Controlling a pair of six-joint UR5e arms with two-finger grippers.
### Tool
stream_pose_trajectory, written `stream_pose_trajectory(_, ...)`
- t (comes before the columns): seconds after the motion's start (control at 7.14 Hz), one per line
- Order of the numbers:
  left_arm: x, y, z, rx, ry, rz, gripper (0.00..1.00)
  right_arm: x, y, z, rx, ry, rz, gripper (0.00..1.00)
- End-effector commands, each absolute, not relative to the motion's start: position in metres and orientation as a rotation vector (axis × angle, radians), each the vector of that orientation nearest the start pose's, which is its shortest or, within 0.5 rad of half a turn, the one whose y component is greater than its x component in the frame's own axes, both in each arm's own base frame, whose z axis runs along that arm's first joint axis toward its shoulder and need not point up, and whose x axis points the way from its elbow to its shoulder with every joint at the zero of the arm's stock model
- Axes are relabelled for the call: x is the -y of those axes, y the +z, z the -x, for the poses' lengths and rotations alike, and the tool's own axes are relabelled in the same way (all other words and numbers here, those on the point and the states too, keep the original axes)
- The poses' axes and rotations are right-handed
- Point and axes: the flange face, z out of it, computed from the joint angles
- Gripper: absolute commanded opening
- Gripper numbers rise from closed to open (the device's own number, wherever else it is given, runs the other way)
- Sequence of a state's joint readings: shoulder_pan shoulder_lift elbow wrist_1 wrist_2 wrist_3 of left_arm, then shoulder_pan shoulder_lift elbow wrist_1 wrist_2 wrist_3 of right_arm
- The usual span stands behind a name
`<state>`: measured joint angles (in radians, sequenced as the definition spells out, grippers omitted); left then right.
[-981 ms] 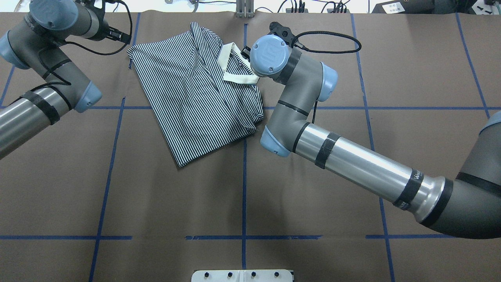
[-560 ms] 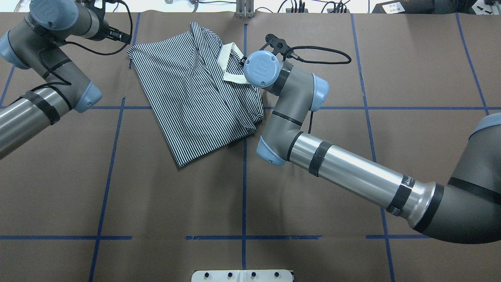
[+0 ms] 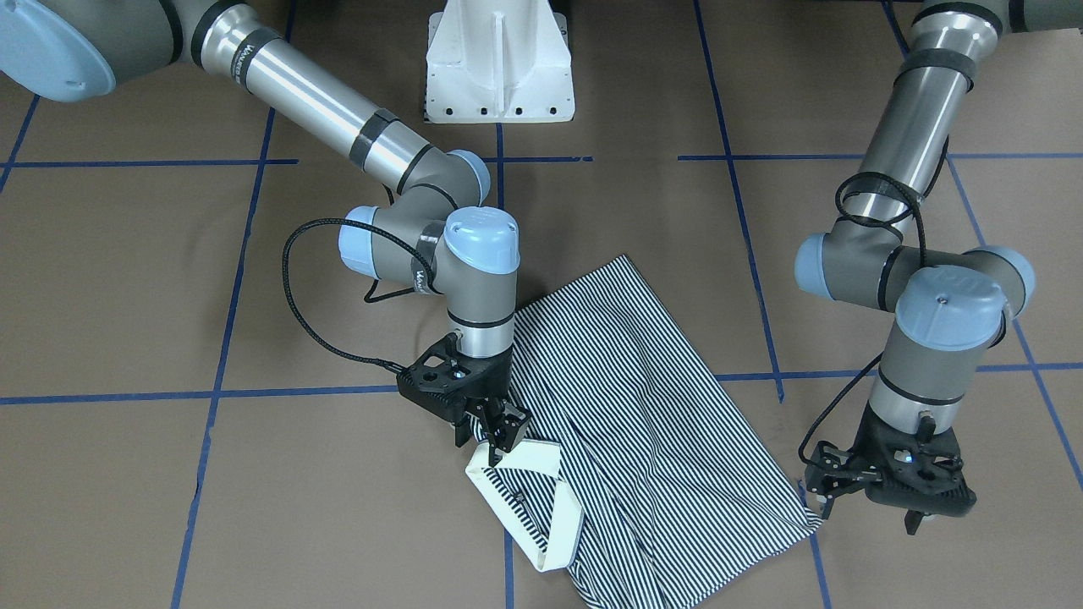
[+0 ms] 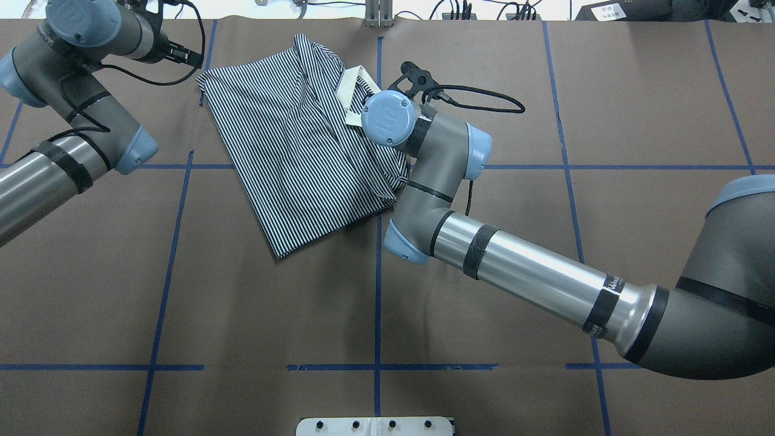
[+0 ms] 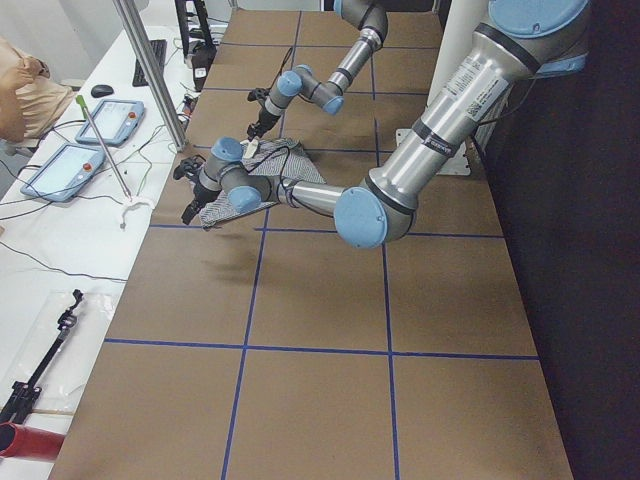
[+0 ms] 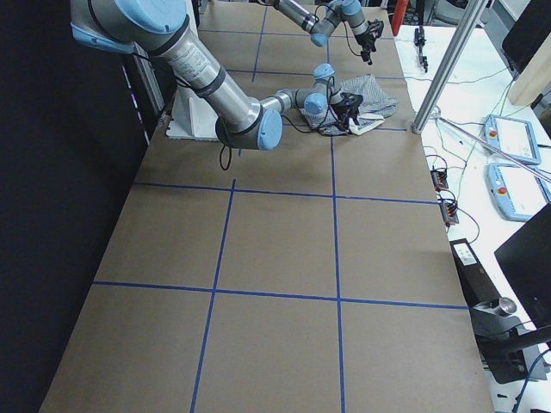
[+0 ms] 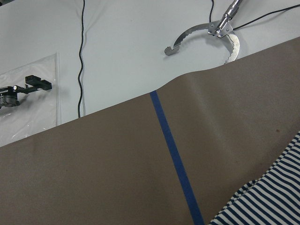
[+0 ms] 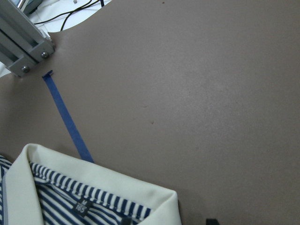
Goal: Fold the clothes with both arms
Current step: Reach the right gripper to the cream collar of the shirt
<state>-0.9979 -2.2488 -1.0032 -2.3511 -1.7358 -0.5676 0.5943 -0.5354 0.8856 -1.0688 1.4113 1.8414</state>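
Note:
The striped polo shirt [image 4: 290,151] lies folded lengthwise at the far middle of the table, its cream collar [image 4: 350,92] toward the right arm. In the front view my right gripper [image 3: 499,436] stands low at the collar's [image 3: 533,461] edge, touching or just above it, and looks open. The overhead view hides it under the wrist. The right wrist view shows the collar [image 8: 93,178] right below. My left gripper [image 3: 871,507] is open and empty, just beside the shirt's [image 3: 643,406] corner. The left wrist view shows that striped corner [image 7: 267,201].
The white pedestal base [image 3: 499,59] stands at the robot's side. An aluminium post [image 4: 378,13] stands at the table's far edge, close behind the collar. A white bench with cables and a metal claw tool [image 7: 225,37] lies beyond that edge. Blue tape lines [image 4: 378,290] cross the brown table.
My right arm has swung left in the overhead view, bringing its wrist from beside the collar to over the collar's edge. The left arm and the shirt have not moved.

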Motion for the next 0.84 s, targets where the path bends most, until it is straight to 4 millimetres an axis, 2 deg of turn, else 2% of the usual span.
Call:
stream_pose_trajectory(0.0,0.732,0.434,-0.332,-0.61,0.078,-0.665,1.0,0.616,0.235,0.645,0.843,0.891,-0.295,0.5)
stream_pose_trajectory(0.14,0.732,0.434,-0.332,-0.61,0.078,-0.665,1.0,0.617,0.241,0.647,0.851,0.909,-0.287,0.37)
stream_pose_trajectory(0.28,0.732,0.433,-0.332,-0.61,0.078,-0.669,1.0,0.619,0.234,0.646,0.86,0.919,-0.285,0.0)
stream_pose_trajectory(0.42,0.728,0.436,-0.332,-0.612,0.08,-0.667,1.0,0.619,0.228,0.645,0.871,0.917,-0.28,0.0)
stream_pose_trajectory(0.7,0.728,0.433,-0.331,-0.614,0.08,-0.671,1.0,0.615,0.215,0.63,0.916,0.915,-0.286,0.0)
